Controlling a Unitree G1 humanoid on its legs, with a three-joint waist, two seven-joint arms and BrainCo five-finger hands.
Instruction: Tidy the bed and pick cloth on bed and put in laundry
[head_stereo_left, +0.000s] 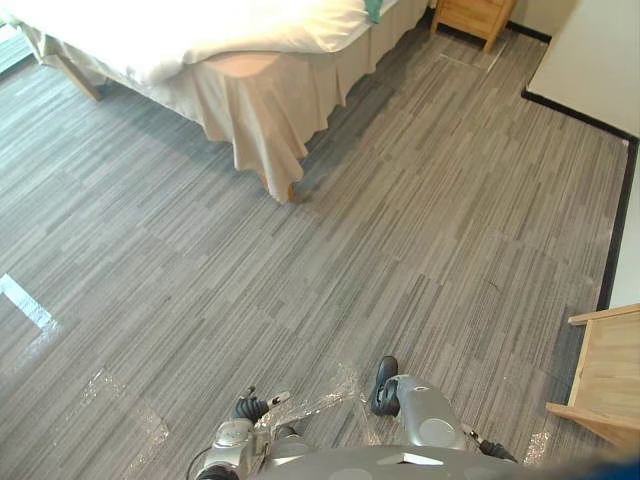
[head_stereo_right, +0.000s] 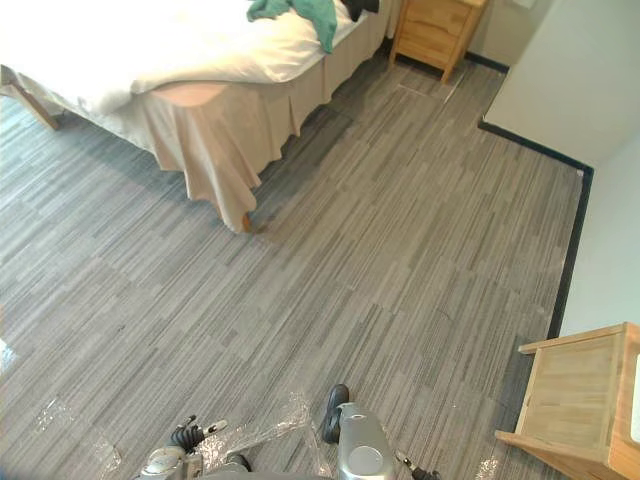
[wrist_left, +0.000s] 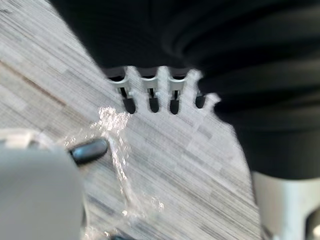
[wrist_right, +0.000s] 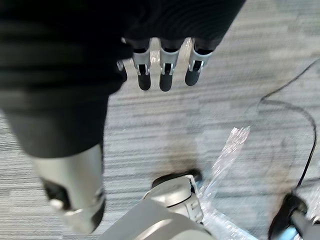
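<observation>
my left hand (wrist_left: 150, 94) and right hand (wrist_right: 167, 67) hang with fingers loose and straight, holding nothing. the green cloth (head_stereo_right: 300, 12) lies on the bed (head_stereo_right: 150, 50), well apart from me. walking in, i could clip the corner leg (head_stereo_right: 246, 225) under the bed skirt, or slip on the clear film (head_stereo_right: 270, 425) on the floor (head_stereo_right: 380, 250). that floor is wide open between; the wooden cabinet (head_stereo_right: 580, 400) crowds my right, and the nightstand (head_stereo_right: 435, 30) narrows the room near the cloth.
</observation>
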